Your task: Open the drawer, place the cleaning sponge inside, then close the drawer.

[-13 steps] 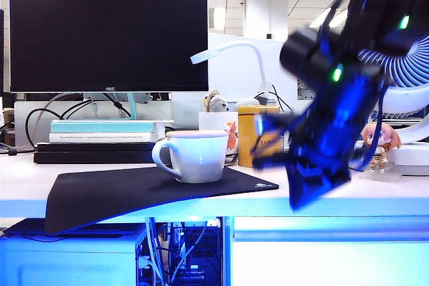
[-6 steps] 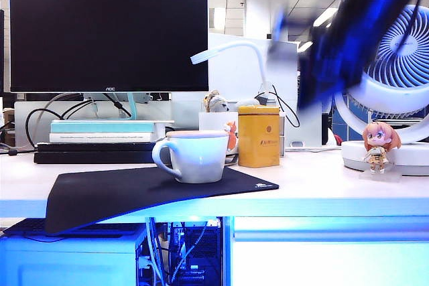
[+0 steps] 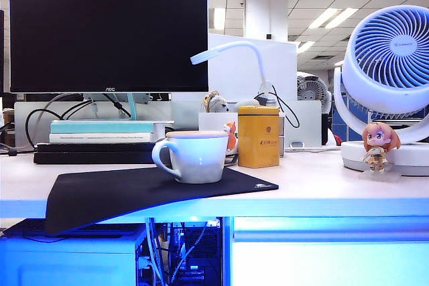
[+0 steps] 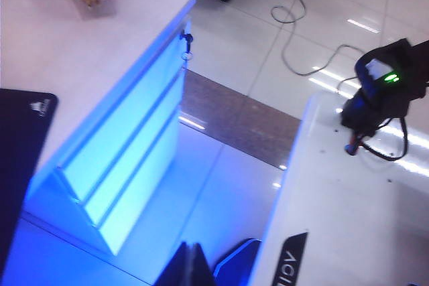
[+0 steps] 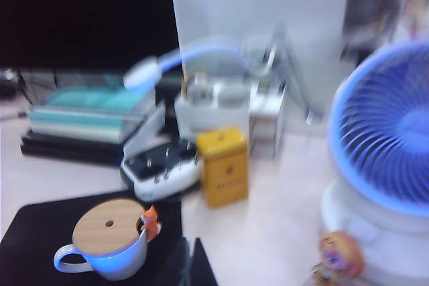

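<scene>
Gone from the exterior view is the dark blue-lit right arm that a second ago hung in front of the yellow-orange tin canister (image 3: 259,136) and half a second ago was a blur at upper right; the white round desk fan (image 3: 391,58) and the small orange-haired figurine (image 3: 379,145) now show in full. Nothing else on the pale tabletop (image 3: 322,185) has shifted: the white ceramic cup with a wooden lid (image 3: 194,155) sits on the black mouse mat (image 3: 120,192), with the canister just beside it at about 2 o'clock and the black monitor (image 3: 107,31) behind at 11 o'clock. The right tool (image 5: 190,266) appears only as dark closed tips at the edge of the blurred right wrist view, high above the tabletop and looking down on the cup, the canister and the fan; its fingers are together with nothing between them. The left tool (image 4: 194,269) shows as dark tips meeting at the edge of the left wrist view, off the end of the tabletop and over the shiny floor (image 4: 268,65), beside the robot's white base (image 4: 348,219); it holds nothing and looks closed. That view also shows the wide flat white drawer front (image 4: 131,118), tinted blue, closed flush as the topmost of three stacked panels under the tabletop edge. No yellow cleaning sponge can be made out in any view.
</scene>
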